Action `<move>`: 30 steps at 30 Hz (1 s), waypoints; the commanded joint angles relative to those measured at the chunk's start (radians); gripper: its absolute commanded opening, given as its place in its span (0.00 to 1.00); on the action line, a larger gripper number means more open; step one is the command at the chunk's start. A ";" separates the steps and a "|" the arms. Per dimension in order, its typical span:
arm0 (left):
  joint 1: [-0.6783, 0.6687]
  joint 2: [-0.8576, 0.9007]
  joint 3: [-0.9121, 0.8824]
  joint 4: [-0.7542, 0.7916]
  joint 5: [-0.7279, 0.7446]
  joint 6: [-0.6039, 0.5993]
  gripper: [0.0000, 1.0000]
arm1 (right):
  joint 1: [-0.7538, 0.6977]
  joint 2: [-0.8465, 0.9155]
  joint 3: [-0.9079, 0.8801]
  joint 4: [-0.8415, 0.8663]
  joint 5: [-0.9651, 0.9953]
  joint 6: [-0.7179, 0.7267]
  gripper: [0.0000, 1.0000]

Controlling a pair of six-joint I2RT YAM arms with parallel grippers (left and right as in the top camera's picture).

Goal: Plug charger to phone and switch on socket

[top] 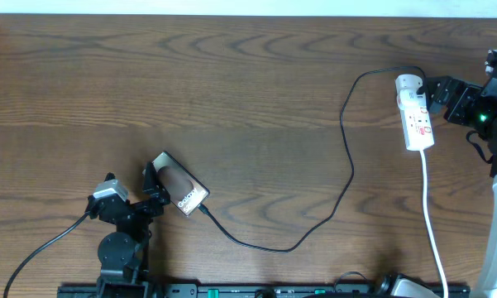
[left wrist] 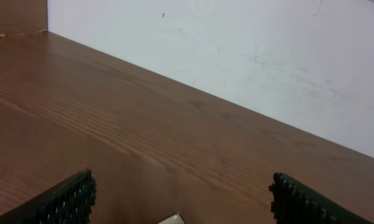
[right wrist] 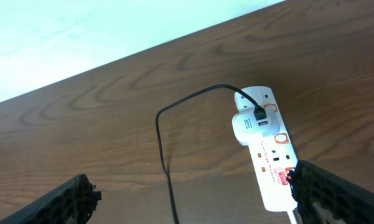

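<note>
The phone [top: 184, 189] lies slanted on the table at the lower left, and one pale corner of it shows in the left wrist view [left wrist: 172, 219]. My left gripper [top: 153, 189] is open, its fingers well above the table near the phone's left end. The charger [top: 347, 178], a thin black cable, runs from a white adapter [right wrist: 247, 126] on the socket [top: 417, 116] down to the phone's lower right end [top: 204, 209]. I cannot tell whether its tip is seated. My right gripper [top: 438, 98] is open just right of the socket [right wrist: 275, 168], with nothing between its fingers.
The socket's white cord [top: 432, 223] runs down to the table's front edge. My left arm's thicker black cord [top: 41, 248] trails off at the lower left. A white wall [left wrist: 249, 50] stands behind the table's far edge.
</note>
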 commanded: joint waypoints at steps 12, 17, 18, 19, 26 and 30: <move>0.005 -0.005 -0.018 -0.042 -0.003 0.020 0.88 | 0.243 -0.373 -0.363 0.417 0.314 -0.108 0.99; 0.005 -0.005 -0.018 -0.042 -0.003 0.021 0.88 | 0.388 -0.596 -0.705 0.787 0.314 -0.193 0.99; 0.005 -0.005 -0.018 -0.042 -0.003 0.021 0.88 | 0.410 -0.632 -0.766 0.837 0.314 -0.193 0.99; 0.005 -0.005 -0.018 -0.042 -0.003 0.021 0.88 | 0.423 -0.652 -0.800 0.864 0.314 -0.193 0.99; 0.005 -0.005 -0.018 -0.042 -0.003 0.021 0.88 | 0.460 -0.889 -1.144 0.974 0.322 -0.193 0.99; 0.005 -0.005 -0.018 -0.042 -0.003 0.021 0.88 | 0.459 -1.103 -1.268 0.868 0.328 -0.193 0.99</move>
